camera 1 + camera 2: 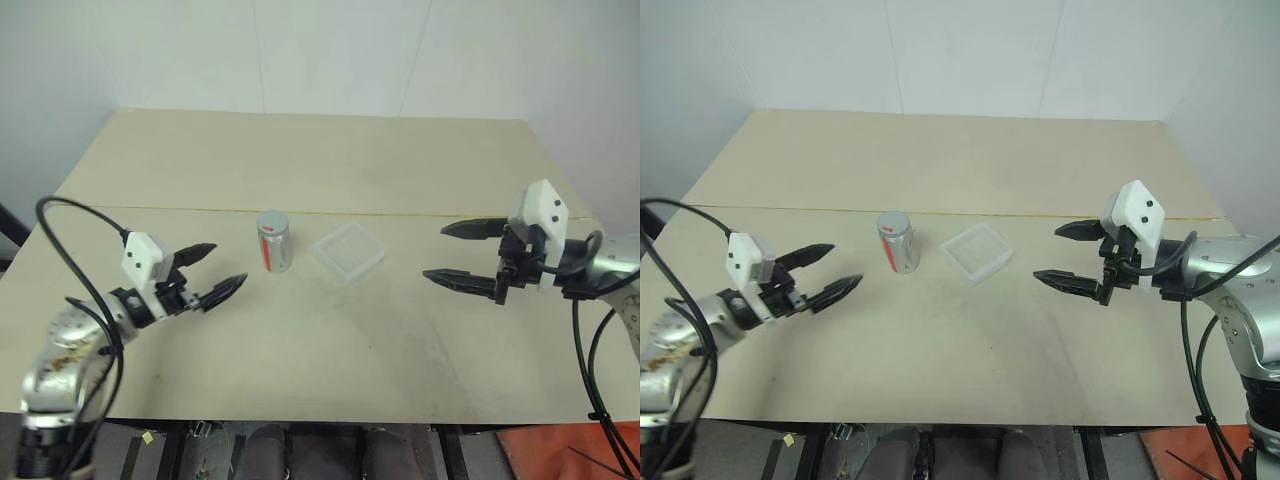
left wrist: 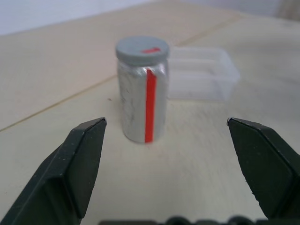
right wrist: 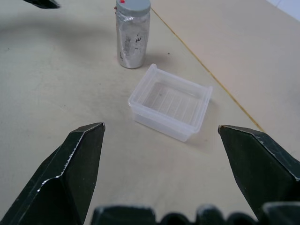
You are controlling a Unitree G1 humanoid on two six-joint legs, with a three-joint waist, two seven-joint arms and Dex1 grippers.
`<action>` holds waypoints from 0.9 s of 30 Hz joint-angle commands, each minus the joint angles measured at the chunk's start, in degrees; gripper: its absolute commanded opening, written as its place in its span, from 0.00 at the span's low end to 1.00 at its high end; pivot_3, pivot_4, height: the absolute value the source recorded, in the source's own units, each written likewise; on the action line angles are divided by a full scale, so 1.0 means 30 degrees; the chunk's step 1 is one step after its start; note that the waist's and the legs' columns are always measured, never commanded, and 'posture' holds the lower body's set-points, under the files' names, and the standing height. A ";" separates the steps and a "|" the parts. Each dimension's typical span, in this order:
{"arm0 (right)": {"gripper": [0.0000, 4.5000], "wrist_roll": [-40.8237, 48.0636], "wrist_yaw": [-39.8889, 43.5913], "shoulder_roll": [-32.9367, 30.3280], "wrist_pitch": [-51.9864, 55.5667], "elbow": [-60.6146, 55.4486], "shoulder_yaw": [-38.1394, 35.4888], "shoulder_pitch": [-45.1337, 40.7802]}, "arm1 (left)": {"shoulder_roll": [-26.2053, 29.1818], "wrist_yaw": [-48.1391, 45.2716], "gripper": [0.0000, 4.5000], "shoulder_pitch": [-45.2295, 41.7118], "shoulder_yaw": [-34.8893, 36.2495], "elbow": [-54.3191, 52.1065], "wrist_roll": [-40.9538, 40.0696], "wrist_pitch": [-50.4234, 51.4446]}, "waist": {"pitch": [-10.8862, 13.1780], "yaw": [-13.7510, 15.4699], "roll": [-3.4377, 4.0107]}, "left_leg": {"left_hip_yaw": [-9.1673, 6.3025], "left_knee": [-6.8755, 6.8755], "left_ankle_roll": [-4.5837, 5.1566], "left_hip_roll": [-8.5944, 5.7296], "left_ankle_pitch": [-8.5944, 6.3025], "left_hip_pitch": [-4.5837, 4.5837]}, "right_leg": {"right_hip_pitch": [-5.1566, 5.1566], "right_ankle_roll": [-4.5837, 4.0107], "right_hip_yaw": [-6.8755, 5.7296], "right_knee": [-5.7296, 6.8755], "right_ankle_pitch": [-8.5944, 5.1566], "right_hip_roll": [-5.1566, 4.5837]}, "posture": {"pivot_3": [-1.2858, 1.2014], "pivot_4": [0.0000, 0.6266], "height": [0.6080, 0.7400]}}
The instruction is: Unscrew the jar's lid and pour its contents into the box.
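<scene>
Matte beige table (image 1: 300, 350): capped foil jar (image 1: 274, 242) upright, ribbed clear box (image 1: 350, 251) at its 3 o'clock; my left gripper (image 1: 212, 272) and right gripper (image 1: 456, 252) gape empty.

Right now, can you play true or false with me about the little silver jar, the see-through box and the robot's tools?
1. The small silvery-grey jar with the red stripe stands upright on the table. True.
2. Its round grey lid lies on the table beside it. False: the lid sits on top of the jar.
3. The shallow clear plastic box has nothing in it. True.
4. The left tool is squeezing the jar. False: it is open, apart from the jar.
5. The right tool holds the box. False: it is open, off to the box's side.
</scene>
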 commanded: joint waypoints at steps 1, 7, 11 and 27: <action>1.00 0.0163 -0.0372 -0.0035 0.0069 -0.0692 -0.0453 -0.0086 | -0.1365 0.3328 1.00 0.0270 -0.0741 -0.2268 0.0402 0.1244 | -0.0004 -0.0036 -0.0007 | -0.0001 0.0000 0.0001 -0.0001 -0.0001 0.0001 | 0.0000 0.0001 0.0002 0.0003 0.0001 0.0001 | 0.52 0.24 1.00; 1.00 0.0206 -0.0837 0.0106 0.0217 -0.0931 -0.0213 -0.0347 | -0.3250 0.6589 1.00 -0.0094 -0.2741 -0.2505 0.2511 0.1171 | -0.0005 -0.0080 -0.0005 | 0.0008 -0.0017 -0.0015 -0.0009 0.0009 0.0025 | -0.0007 -0.0004 0.0019 -0.0008 -0.0001 0.0018 | 0.52 0.24 1.00; 1.00 0.0330 -0.1019 0.0134 0.0339 -0.1212 -0.0255 -0.0362 | -0.3822 0.7359 1.00 -0.0663 -0.3513 -0.1751 0.3490 0.0737 | -0.0005 -0.0050 -0.0005 | 0.0007 -0.0014 -0.0010 -0.0023 0.0006 0.0023 | -0.0003 -0.0005 0.0016 -0.0014 -0.0001 0.0018 | 0.52 0.24 1.00; 1.00 0.0925 -0.0238 -0.0225 0.0521 -0.1915 -0.0509 0.0027 | -0.5280 0.7673 1.00 -0.2921 -0.5386 0.2850 0.6281 -0.2905 | -0.0004 -0.0060 -0.0007 | 0.0009 -0.0013 -0.0003 -0.0034 0.0002 0.0012 | -0.0005 -0.0005 0.0010 -0.0038 -0.0001 0.0019 | 0.52 0.24 1.00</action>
